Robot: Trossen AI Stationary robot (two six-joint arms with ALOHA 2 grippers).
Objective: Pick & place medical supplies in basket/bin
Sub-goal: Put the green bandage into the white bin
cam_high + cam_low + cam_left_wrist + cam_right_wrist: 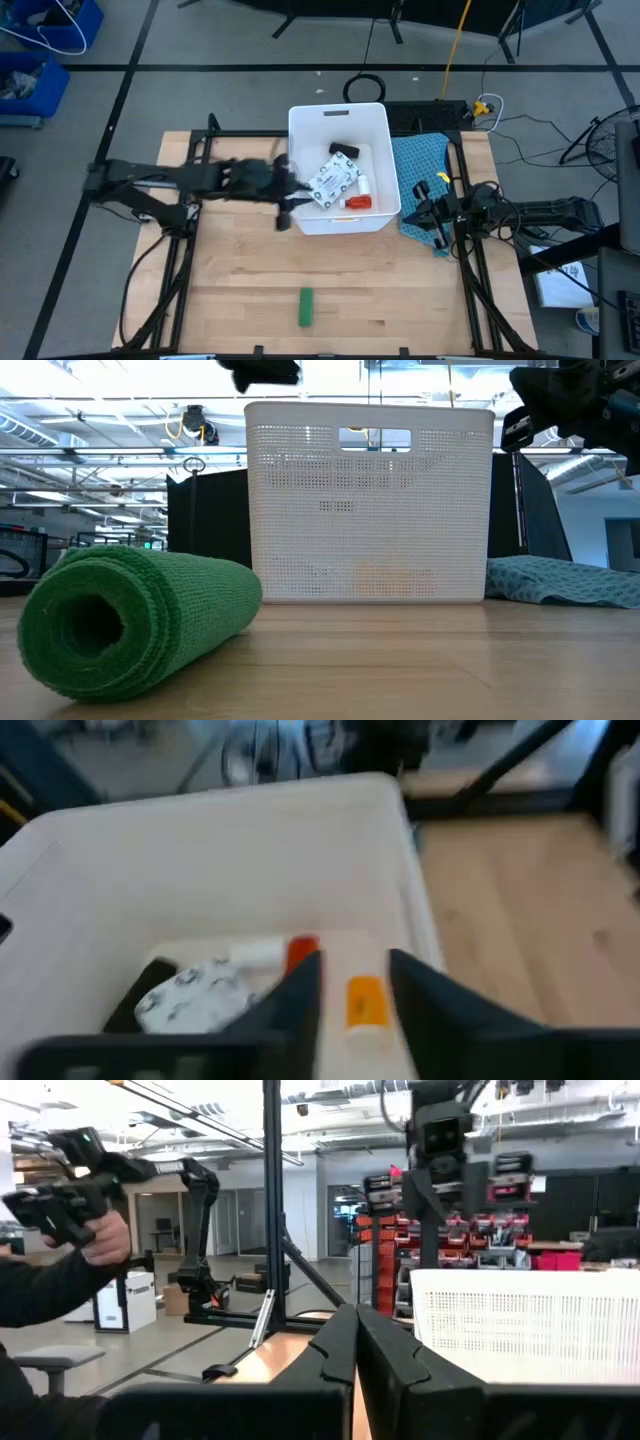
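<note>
The white bin (340, 120) stands at the table's far middle. Inside it lie a white packet (334, 180), a black piece (344, 150), and a red bottle (358, 202) with a white cap. My left gripper (293, 200) hovers open at the bin's left wall. In the left wrist view, a small orange piece (365, 1002) shows through the gap between its fingers, inside the bin (250, 850); neither finger touches it. A green roll (306, 307) lies on its side near the table's near edge. My right gripper (355, 1320) waits shut at the table's right side.
A blue-green cloth (420, 165) lies crumpled against the bin's right wall, under the right arm. Bare wood runs between the bin and the green roll (130, 620). A person's hand (100, 1230) holds a controller in the room beyond the table.
</note>
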